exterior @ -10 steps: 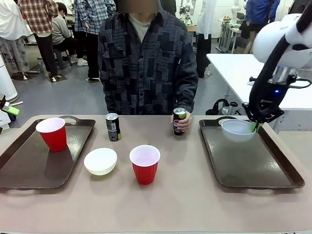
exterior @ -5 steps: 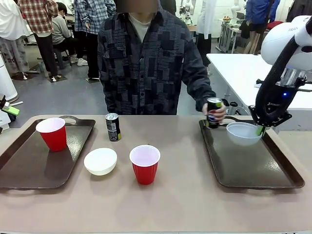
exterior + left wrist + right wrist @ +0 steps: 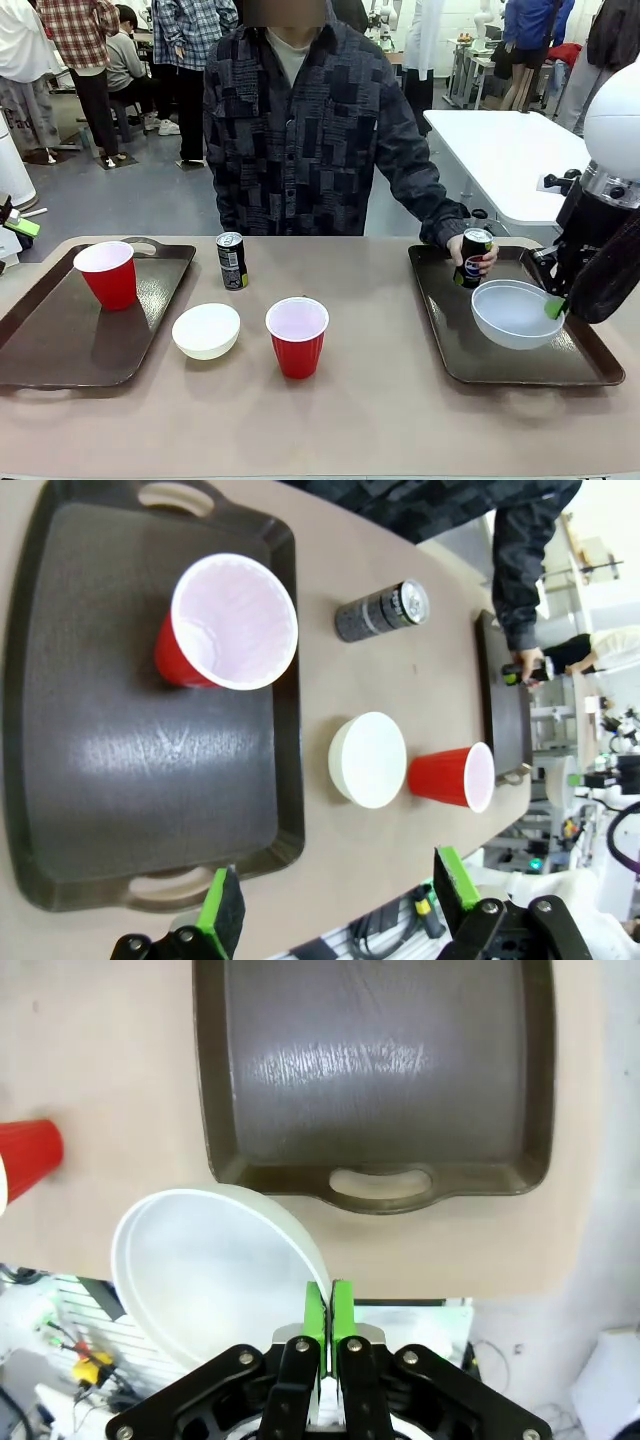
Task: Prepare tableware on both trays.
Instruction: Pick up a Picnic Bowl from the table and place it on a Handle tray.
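**A:** What's nearest us?

**B:** The left gripper (image 3: 336, 892) hangs above the left tray (image 3: 60, 340) by the tabletop's left edge. Its fingers are spread wide and hold nothing. A red cup (image 3: 108, 275) stands toward that tray's far end.

**A:** And loose on the tabletop?

**B:** A second red cup (image 3: 297, 336) stands toward the near edge, about the middle. A white bowl (image 3: 206, 330) sits just to its left, apart from it. Neither is on a tray.

**A:** What has just changed?

**B:** The right gripper (image 3: 553, 308) has moved. A second ago it held the other bowl (image 3: 515, 313) over the far end of the right tray (image 3: 460, 330). Now the bowl is high up at the tray's near edge. The fingers (image 3: 316, 1310) are clenched on its rim, so I judge it isn't let go yet. It does not touch the tray.

**A:** And farther off?

**B:** The person's hand (image 3: 458, 245) has brought a can (image 3: 474, 262) from mid-tabletop to that tray's far left corner and still wraps it. The other can (image 3: 231, 260) hasn't moved. It stands toward the far edge, beside the left tray.

**A:** What does that mean for the task?

**B:** The right tray is gaining a bowl and a can but lacks a cup. The left tray lacks a bowl and a can.
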Robot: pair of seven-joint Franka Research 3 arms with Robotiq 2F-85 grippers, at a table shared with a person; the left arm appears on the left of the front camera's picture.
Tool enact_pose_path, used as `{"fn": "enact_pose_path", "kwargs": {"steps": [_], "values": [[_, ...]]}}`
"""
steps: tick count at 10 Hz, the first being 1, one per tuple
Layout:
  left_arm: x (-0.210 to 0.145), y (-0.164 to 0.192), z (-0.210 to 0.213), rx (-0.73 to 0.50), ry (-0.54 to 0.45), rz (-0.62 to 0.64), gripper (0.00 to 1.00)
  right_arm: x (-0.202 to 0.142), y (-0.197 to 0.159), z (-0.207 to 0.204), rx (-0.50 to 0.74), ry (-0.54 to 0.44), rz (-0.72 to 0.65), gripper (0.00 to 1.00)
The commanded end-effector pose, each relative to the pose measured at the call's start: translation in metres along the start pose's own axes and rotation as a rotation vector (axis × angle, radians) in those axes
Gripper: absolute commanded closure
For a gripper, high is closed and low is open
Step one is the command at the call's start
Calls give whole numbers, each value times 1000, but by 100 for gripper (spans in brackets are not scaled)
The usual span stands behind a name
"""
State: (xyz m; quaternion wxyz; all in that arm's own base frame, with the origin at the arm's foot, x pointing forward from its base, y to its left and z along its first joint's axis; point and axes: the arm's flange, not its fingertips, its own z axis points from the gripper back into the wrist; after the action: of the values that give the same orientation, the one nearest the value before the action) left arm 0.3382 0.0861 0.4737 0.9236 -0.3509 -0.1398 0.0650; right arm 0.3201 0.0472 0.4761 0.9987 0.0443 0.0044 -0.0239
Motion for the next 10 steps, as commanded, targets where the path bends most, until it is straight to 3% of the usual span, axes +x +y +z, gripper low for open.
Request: {"fn": "enact_pose_path", "kwargs": {"steps": [1, 5, 8, 10], "values": [[0, 0, 0, -8, -5, 15, 0, 17, -3, -12, 30, 44, -14, 100], [0, 0, 0, -8, -5, 15, 0, 22, -3, -14, 42, 55, -18, 100], [0, 0, 0, -8, -5, 15, 0, 79, -24, -43, 41, -54, -82, 100], [0, 0, 0, -8, -5, 15, 0, 104, -34, -71, 42, -35, -111, 100]]}}
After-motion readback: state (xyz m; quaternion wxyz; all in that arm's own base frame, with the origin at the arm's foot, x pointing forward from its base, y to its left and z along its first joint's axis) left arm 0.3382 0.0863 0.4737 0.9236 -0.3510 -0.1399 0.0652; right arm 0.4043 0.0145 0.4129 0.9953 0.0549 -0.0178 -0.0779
